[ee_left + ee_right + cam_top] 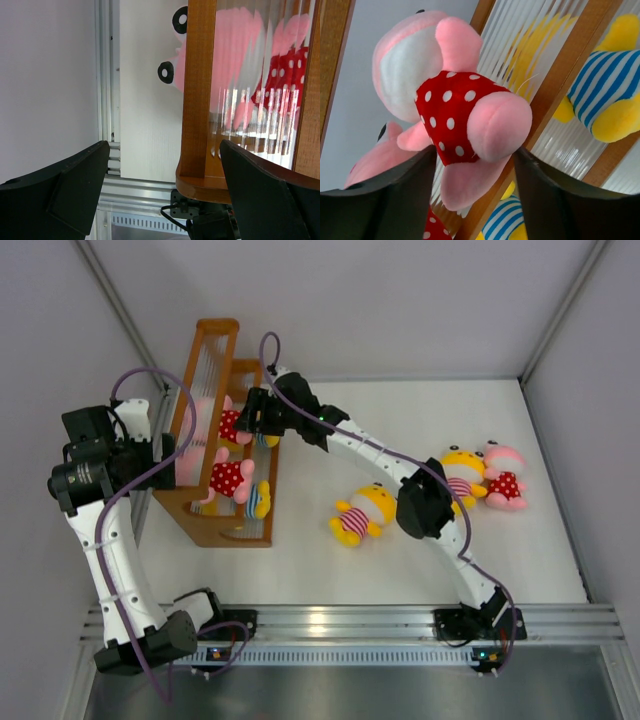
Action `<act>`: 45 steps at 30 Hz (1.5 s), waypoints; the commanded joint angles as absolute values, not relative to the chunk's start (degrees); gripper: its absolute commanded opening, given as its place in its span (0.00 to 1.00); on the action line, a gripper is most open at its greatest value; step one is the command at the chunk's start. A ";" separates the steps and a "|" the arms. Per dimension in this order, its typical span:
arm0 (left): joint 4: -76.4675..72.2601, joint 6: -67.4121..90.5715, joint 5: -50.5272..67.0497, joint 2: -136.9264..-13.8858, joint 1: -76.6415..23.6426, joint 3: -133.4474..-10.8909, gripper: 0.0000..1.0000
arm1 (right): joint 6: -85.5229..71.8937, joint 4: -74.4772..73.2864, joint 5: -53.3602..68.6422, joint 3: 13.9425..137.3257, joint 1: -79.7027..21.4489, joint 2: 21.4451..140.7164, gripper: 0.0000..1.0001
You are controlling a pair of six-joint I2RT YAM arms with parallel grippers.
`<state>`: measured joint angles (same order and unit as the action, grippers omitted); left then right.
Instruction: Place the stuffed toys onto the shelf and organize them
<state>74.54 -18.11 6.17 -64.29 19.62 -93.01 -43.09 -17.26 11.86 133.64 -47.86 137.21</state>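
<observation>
- Right gripper, parted, straddles red-dotted pink toy on shelf.
- Left gripper, wide open, faces shelf's end post.
- Right of shelf: near yellow toy, far yellow toy, pink-headed toy.

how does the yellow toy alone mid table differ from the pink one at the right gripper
The lone toy has a yellow head, the shelf toy a pink one. The lone toy wears pink-and-white stripes, the shelf toy red with white dots. The lone toy lies on the table; the shelf toy sits on the shelf between the right gripper's fingers. Both are small plush dolls.
</observation>
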 commanded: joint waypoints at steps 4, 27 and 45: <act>74.53 -18.28 7.03 -64.16 19.25 -93.87 0.98 | -39.82 -15.46 9.59 135.00 -47.38 130.26 0.71; 74.27 -21.89 18.01 -83.21 18.81 -114.51 0.98 | -34.00 -56.85 -30.68 82.55 -16.48 77.80 0.99; 73.92 -22.85 26.72 -88.51 18.19 -118.66 0.98 | -48.07 -30.17 -7.39 41.06 26.45 59.59 0.85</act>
